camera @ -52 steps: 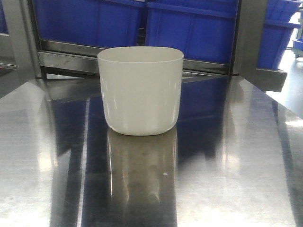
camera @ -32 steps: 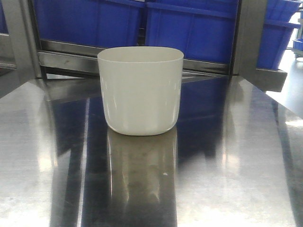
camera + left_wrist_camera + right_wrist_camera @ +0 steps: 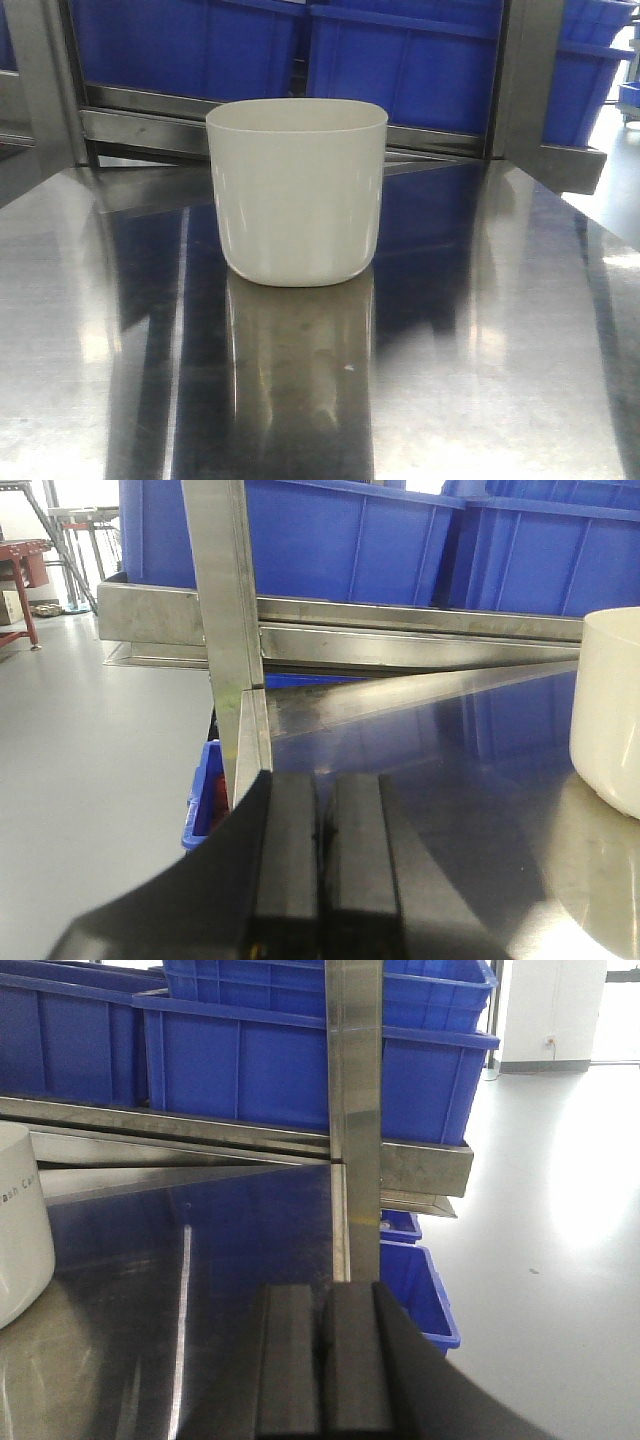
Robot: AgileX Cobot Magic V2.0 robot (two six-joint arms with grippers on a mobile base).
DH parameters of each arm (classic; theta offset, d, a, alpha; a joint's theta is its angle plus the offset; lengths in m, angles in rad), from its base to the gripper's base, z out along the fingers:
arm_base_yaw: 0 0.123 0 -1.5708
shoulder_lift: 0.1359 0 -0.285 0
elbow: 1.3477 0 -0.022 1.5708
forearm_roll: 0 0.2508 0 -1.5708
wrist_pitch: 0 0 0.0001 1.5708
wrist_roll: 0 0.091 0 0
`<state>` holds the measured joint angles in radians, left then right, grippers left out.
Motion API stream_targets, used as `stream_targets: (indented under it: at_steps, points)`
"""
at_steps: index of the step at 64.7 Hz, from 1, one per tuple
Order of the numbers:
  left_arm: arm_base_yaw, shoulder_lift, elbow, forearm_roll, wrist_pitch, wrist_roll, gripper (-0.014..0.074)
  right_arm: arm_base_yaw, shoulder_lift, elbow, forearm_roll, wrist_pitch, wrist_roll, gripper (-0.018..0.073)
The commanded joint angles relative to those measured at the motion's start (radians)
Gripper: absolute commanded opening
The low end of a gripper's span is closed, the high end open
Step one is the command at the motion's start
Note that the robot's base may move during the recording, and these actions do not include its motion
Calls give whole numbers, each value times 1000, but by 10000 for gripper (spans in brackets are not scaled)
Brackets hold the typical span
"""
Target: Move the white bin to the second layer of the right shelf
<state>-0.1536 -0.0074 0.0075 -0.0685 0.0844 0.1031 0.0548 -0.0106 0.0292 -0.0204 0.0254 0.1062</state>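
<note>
The left fingers (image 3: 287, 860) were clenched together, with nothing between them, low over the steel desk (image 3: 500, 340). The white bin (image 3: 297, 190) stood upright on the middle of the desk, apart from both arms, in front of blue crates (image 3: 400, 60) on a rack (image 3: 140, 125). The right fingers (image 3: 352, 1360) were also clenched and empty.

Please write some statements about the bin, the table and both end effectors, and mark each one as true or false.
The white bin stands upright on the steel tabletop. True.
The left end effector grips the bin. False: it is shut on nothing, apart from the bin.
Blue crates sit on the rack behind the tabletop. True.
The right end effector is wide open. False: its fingers are pressed together.
</note>
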Motion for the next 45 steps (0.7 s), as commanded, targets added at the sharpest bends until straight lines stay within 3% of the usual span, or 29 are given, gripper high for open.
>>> stream_targets:
  at_steps: [1, 45]
  points:
    - [-7, -14, 37, -5, -84, -4, 85, -1, -20, -15, -11, -80, -11, 48]
    - [-7, -14, 37, -5, -84, -4, 85, -1, -20, -15, -11, -105, -11, 48]
